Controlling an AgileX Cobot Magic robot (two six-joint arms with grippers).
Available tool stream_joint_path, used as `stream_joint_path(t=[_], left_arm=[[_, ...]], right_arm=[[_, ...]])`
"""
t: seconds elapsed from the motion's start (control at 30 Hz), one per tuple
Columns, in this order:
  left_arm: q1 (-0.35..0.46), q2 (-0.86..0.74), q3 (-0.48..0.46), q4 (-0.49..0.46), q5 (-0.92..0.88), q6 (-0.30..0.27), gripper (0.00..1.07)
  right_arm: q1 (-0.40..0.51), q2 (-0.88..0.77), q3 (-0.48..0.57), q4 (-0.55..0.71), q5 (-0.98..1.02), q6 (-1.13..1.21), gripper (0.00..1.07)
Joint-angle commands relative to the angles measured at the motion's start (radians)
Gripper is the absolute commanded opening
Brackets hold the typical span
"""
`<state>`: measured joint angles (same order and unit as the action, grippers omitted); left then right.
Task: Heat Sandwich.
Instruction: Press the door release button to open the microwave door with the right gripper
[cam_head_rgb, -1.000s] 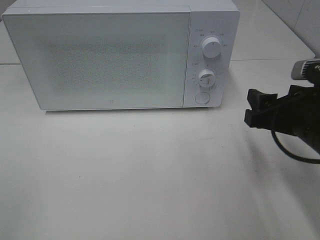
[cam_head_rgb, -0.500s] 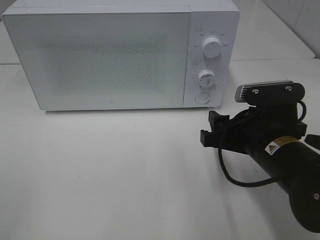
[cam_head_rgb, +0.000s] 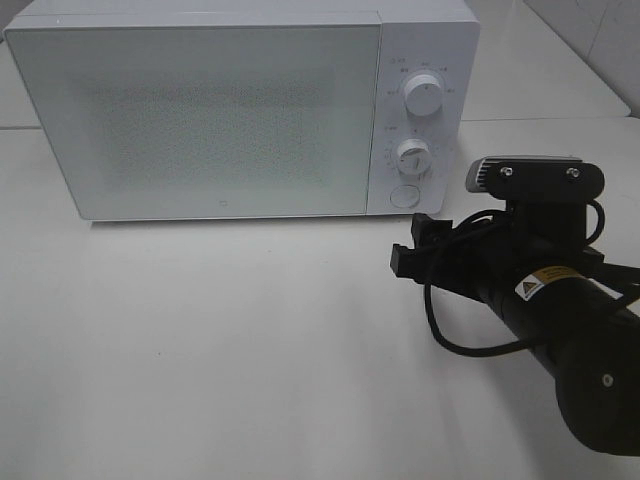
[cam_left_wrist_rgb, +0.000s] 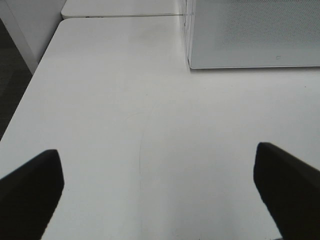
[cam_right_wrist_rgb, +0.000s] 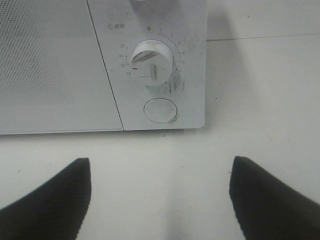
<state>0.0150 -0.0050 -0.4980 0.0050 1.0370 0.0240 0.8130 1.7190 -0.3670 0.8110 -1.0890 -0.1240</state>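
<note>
Up at about 11 o'clock in the overhead shot sits the white microwave (cam_head_rgb: 200, 120), door shut. The front panel is frosted and speckled, so I can't see inside. The sandwich doesn't show in any of the views, so I honestly can't tell where it is.

The control strip runs down the microwave's 3 o'clock side. It has an upper knob (cam_head_rgb: 424, 97), a lower knob (cam_head_rgb: 411, 155) below that, and a round button (cam_head_rgb: 404, 196) at the bottom.

The right gripper (cam_head_rgb: 415, 247) is over at roughly 4 o'clock in the frame, hanging above the white table (cam_head_rgb: 200, 350) and aimed toward 10 o'clock. Its tips are near the button corner of the microwave but clearly not touching it. From its own wrist cam the two black fingers (cam_right_wrist_rgb: 50, 200) are spread apart with nothing between them, just bare table, and the lower knob and button are straight ahead. So it's released and carrying nothing. A black cable (cam_head_rgb: 440, 335) loops under the arm, and there's a yellow warning label (cam_head_rgb: 545, 283) on the arm's barrel.

The left gripper (cam_left_wrist_rgb: 160, 195) only shows in its own cam. Its jaws are wide apart and it holds nothing. Bare table lies between them, and a bottom corner of the microwave is further ahead.
</note>
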Motion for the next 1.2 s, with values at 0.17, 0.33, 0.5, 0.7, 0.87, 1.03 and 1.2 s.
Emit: stream_joint_path(t=[0.17,0.33,0.5,0.7,0.87,1.03,1.2], left_arm=[[0.000,-0.021,0.004,-0.005,-0.008,-0.001,0.99],[0.000,-0.021,0.004,-0.005,-0.008,-0.001,0.99],[0.000,-0.021,0.004,-0.005,-0.008,-0.001,0.99],[0.000,-0.021,0.004,-0.005,-0.008,-0.001,0.99],[0.000,-0.021,0.004,-0.005,-0.008,-0.001,0.99],[0.000,-0.021,0.004,-0.005,-0.008,-0.001,0.99],[0.000,-0.021,0.004,-0.005,-0.008,-0.001,0.99]], right_arm=[[0.006,0.004,-0.007,-0.004,0.004,0.445,0.73],[0.006,0.004,-0.007,-0.004,0.004,0.821,0.71],[0.006,0.004,-0.007,-0.004,0.004,1.095,0.65],[0.006,0.004,-0.007,-0.004,0.002,1.324,0.51],[0.006,0.004,-0.007,0.007,0.004,1.386,0.30],[0.006,0.004,-0.007,0.007,0.005,1.387,0.07],[0.002,0.004,-0.008,0.007,0.013,1.387,0.00]])
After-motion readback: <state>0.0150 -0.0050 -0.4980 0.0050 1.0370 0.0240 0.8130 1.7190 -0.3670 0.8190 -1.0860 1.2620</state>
